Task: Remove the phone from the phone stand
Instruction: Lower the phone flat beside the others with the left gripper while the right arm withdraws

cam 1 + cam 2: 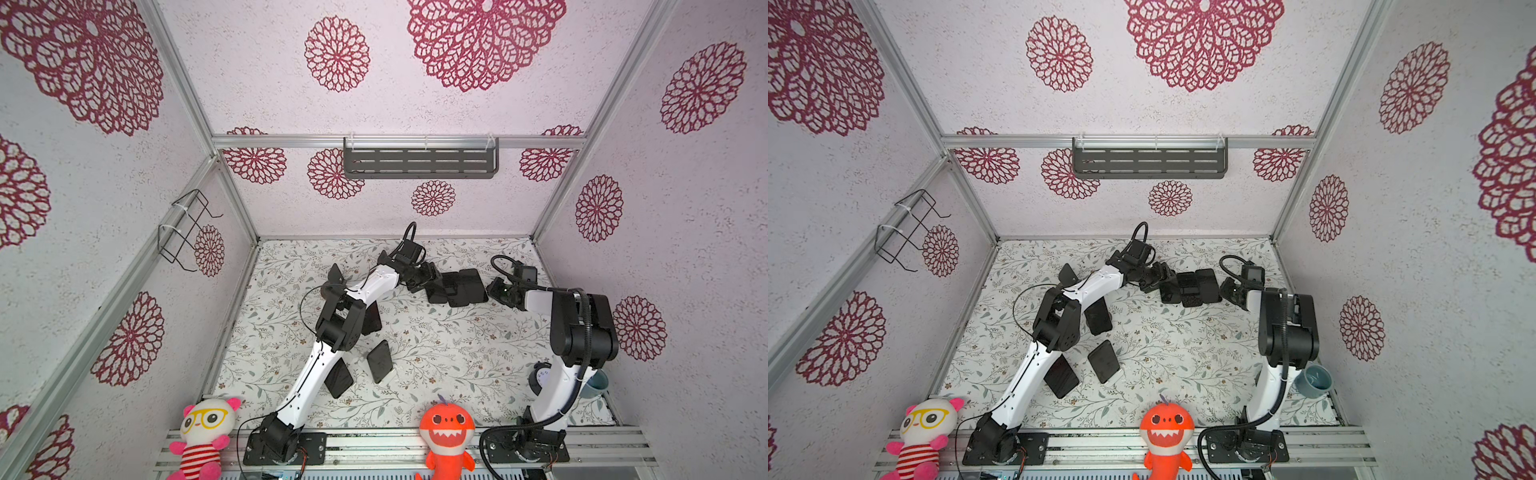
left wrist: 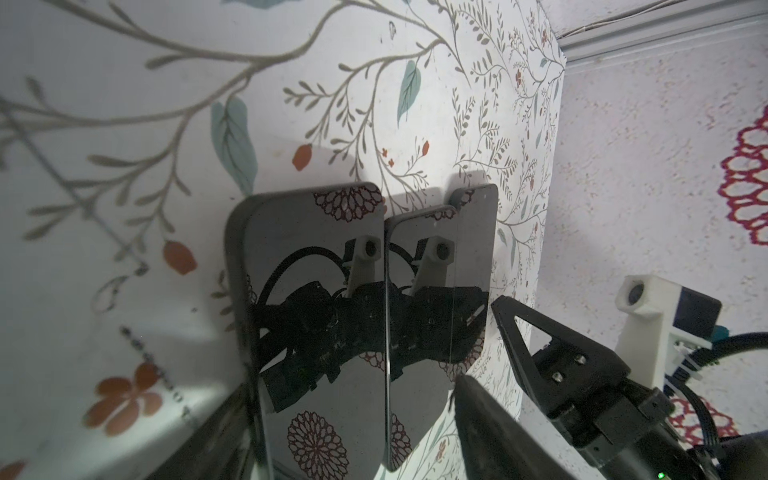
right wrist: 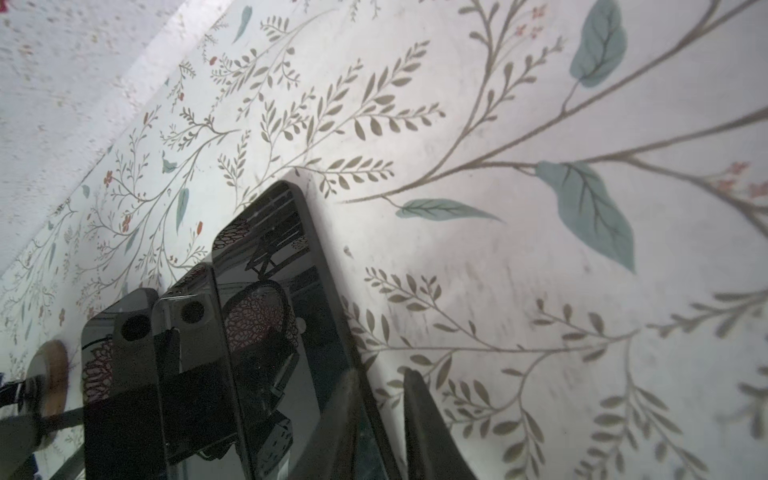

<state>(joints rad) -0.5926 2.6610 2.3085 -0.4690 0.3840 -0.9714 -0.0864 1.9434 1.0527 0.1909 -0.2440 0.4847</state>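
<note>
Where the two arms meet near the far side of the floral-printed counter (image 1: 457, 353), a tight cluster of dark panels sits between the hands. Nearest the left hand (image 1: 430, 280) is the glossy black slab-shaped phone (image 1: 436, 293). Just past it is the black phone stand (image 1: 471, 284), whose tall rear panel faces the right hand (image 1: 493, 291).

From the left wrist, the phone (image 2: 316, 311) mirrors the arm above it and lies between two widely spread fingers (image 2: 490, 428). The left hand is released and grasps nothing. Whether the phone leans on the stand or lies clear of it, I cannot tell.

From the right wrist, the stand (image 3: 282, 291) has its near edge running between the right hand's two fingers (image 3: 428, 428). They sit close together, but not closed on that panel.

Closer to the front of the counter lie three more dark pieces. A flat black slab (image 1: 374, 320) is partly hidden under the left arm's elbow. A second black slab (image 1: 380, 361) lies in the open, and a third black slab (image 1: 338, 378) is beside the left forearm.

On the front rail sit a pink-and-white plush doll with yellow glasses (image 1: 205, 432) and an orange shark plush (image 1: 446, 432). In a top view, a grey-blue cup (image 1: 1312, 380) stands by the right arm's base.
</note>
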